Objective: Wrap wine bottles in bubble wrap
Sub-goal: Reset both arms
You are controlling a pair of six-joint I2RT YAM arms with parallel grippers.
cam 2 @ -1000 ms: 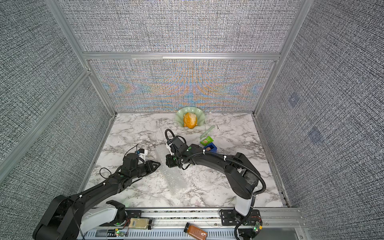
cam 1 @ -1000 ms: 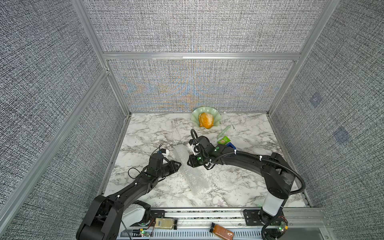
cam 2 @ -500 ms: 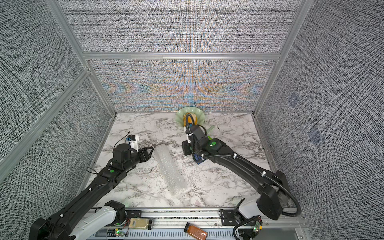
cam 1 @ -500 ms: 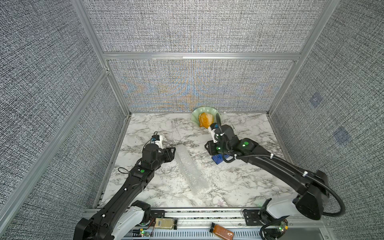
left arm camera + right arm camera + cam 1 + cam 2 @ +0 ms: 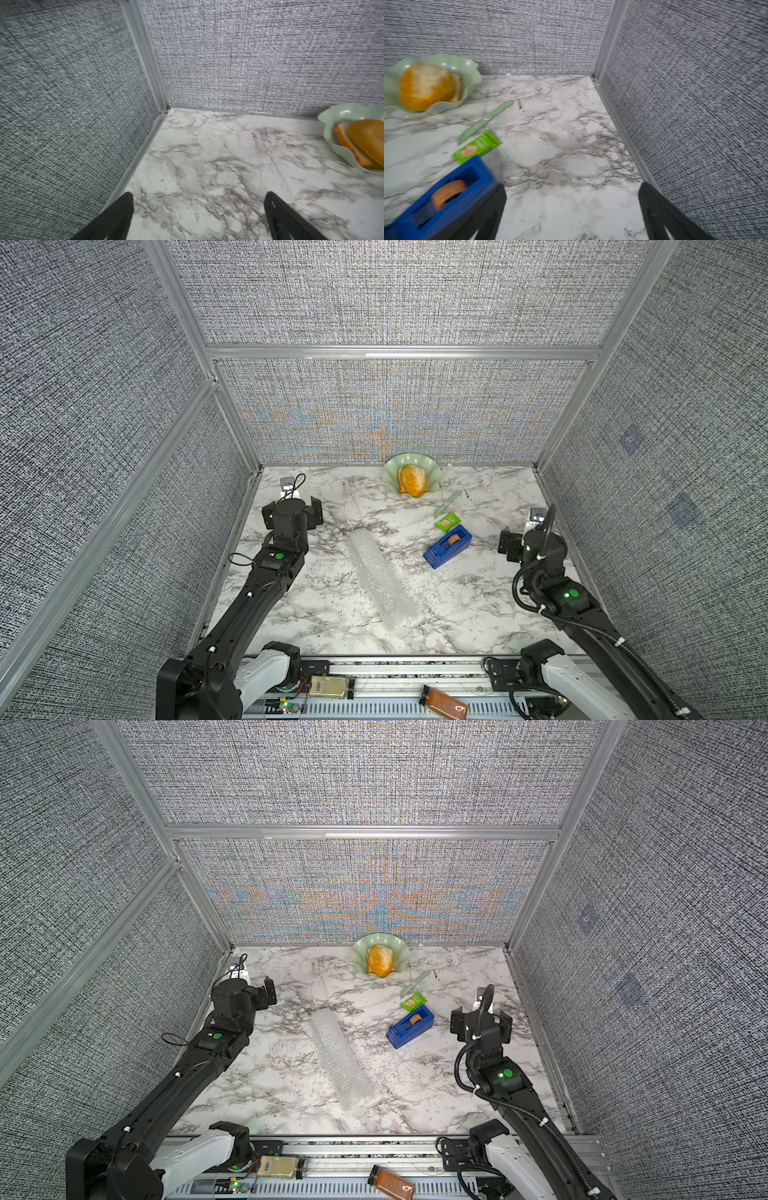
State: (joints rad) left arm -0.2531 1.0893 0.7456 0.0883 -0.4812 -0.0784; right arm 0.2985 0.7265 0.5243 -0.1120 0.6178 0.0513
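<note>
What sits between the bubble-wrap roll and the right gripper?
The blue tape dispenser lies between the bubble-wrap roll and the open right gripper, touching neither; both top views show it.

You're in a lab robot cell, not a home: grey woven panels [image 5: 395,294] in aluminium framing [image 5: 399,352] box in a marble-print counter [image 5: 324,614], with your left arm [image 5: 266,585] and right arm [image 5: 573,597] mounted on a front rail [image 5: 395,664].
</note>
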